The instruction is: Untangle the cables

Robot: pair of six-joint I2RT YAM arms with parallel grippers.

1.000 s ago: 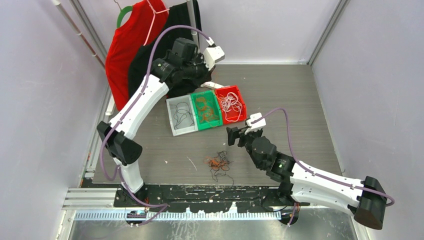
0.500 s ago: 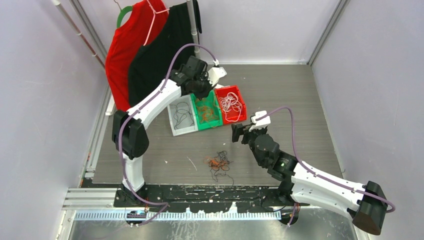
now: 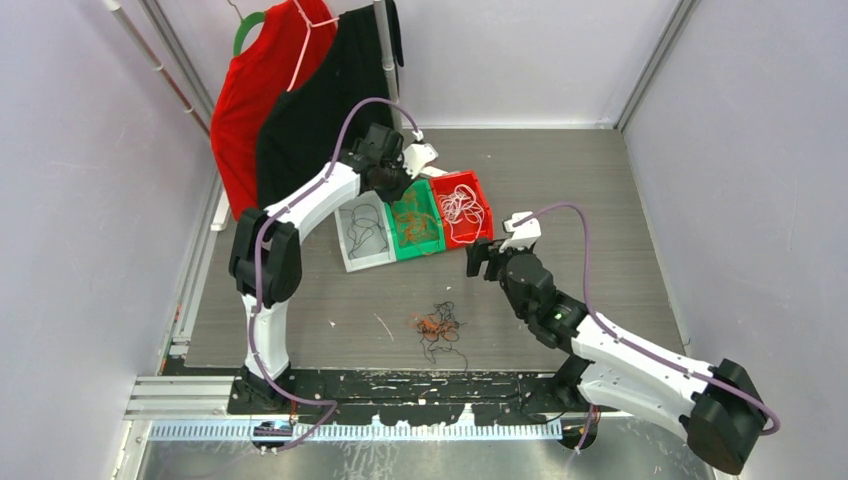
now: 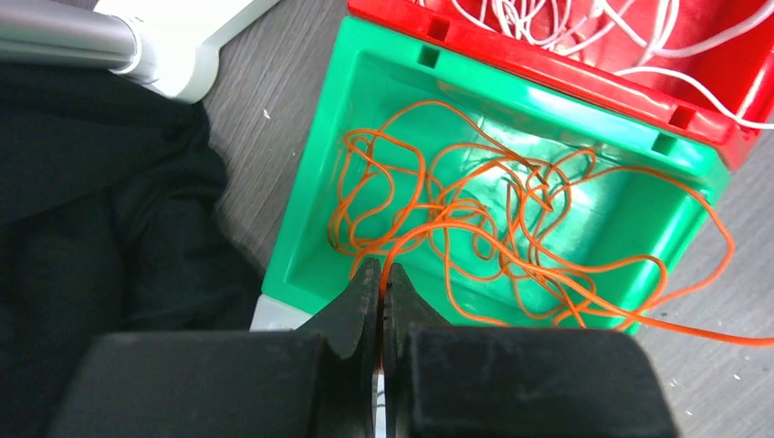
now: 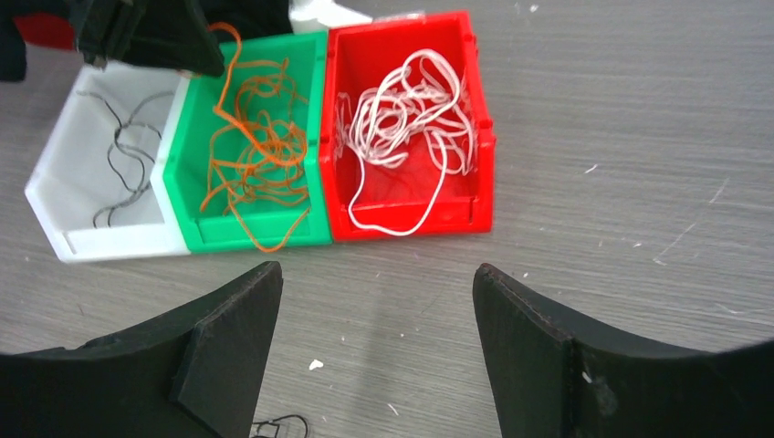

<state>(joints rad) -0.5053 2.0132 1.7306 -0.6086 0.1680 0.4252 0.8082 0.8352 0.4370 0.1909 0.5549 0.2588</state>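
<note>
A small snarl of orange and black cables (image 3: pixel 438 328) lies on the table near the front. Three bins stand behind it: a white bin (image 3: pixel 352 243) with black cable, a green bin (image 3: pixel 428 243) with orange cable (image 4: pixel 456 214), a red bin (image 3: pixel 484 210) with white cable (image 5: pixel 406 109). My left gripper (image 4: pixel 381 266) is shut on an orange cable strand at the green bin's (image 4: pixel 315 182) far rim. My right gripper (image 5: pixel 376 278) is open and empty, above bare table in front of the red bin (image 5: pixel 484 137).
A red shirt (image 3: pixel 255 85) and a black shirt (image 3: pixel 330 90) hang on a rack at the back left; black cloth (image 4: pixel 100 210) lies beside the green bin. Orange loops hang over the green bin's (image 5: pixel 192 146) front rim.
My left arm has lowered from high above the bins down to the green bin's far rim. My right gripper has shifted slightly toward the bins.
</note>
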